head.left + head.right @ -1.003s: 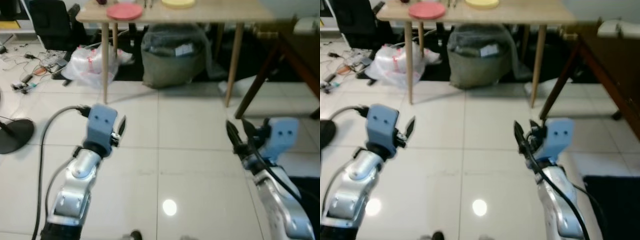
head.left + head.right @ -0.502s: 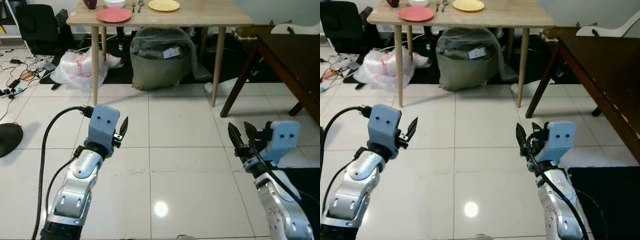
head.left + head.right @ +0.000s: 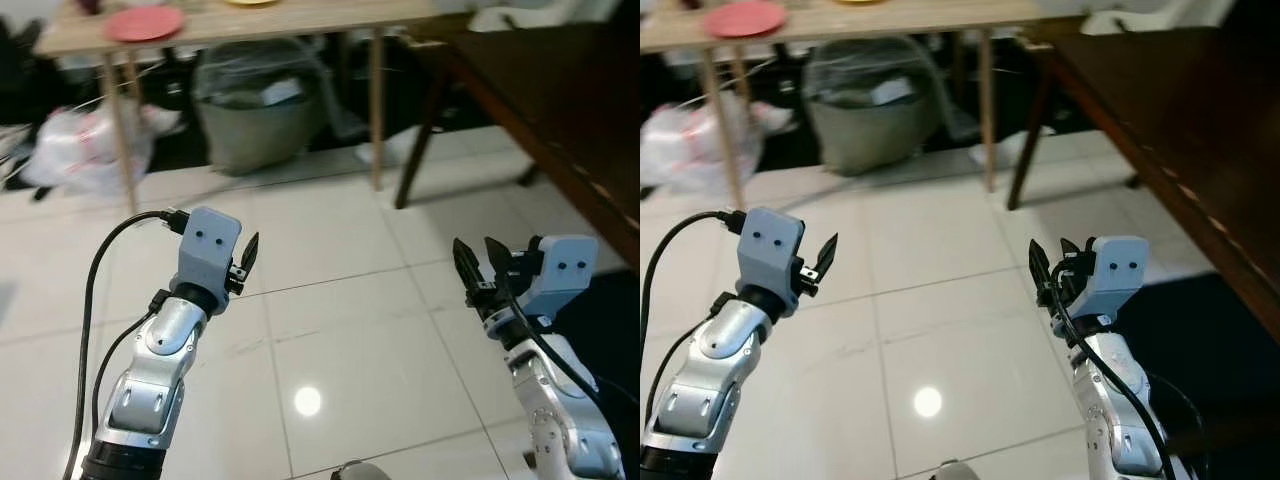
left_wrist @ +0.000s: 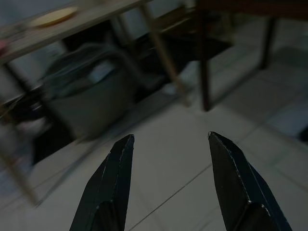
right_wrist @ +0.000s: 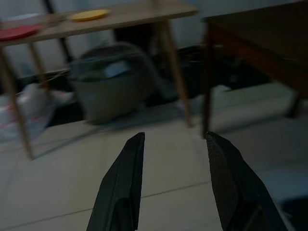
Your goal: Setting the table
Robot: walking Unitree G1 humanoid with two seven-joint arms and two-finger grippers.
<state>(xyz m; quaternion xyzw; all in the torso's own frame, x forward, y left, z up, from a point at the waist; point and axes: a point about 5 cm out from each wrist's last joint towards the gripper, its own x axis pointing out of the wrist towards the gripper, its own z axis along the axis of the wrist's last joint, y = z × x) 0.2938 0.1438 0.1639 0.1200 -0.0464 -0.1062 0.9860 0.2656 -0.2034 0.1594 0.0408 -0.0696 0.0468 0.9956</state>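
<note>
Left eye view, lower left: left gripper (image 3: 249, 262), raised at mid-height over bare tile, fingers spread, nothing between them; carried ready, not working.
Lower right: right gripper (image 3: 477, 272), held level with its mate, fingers likewise parted and empty; the matched pose suits an approach with both arms free.
Foreground: floor (image 3: 330, 330), pale glossy tile with a lamp glare low at centre; nothing of the task lies on it.
Right edge: dark table (image 3: 560, 90), running from the upper right down the frame, top bare where visible; possibly the surface to be laid, though that cannot be told.
Upper centre, beyond the tile: sack (image 3: 255, 115), grey-green, stowed under the light table, out of the walkway.
Upper left: bag (image 3: 75, 145), white plastic, beside a table leg; clutter, no part of the job.
Top edge: light table (image 3: 300, 18), wooden, thin legs, well apart from both grippers.
Top left corner: red plate (image 3: 146, 22), flat on the light table, near its left end.
Right wrist view, top: yellow plate (image 5: 89, 15), flat on the same top, apart from the red one.
Status: judged early; tableware untouched, reach not yet possible.
</note>
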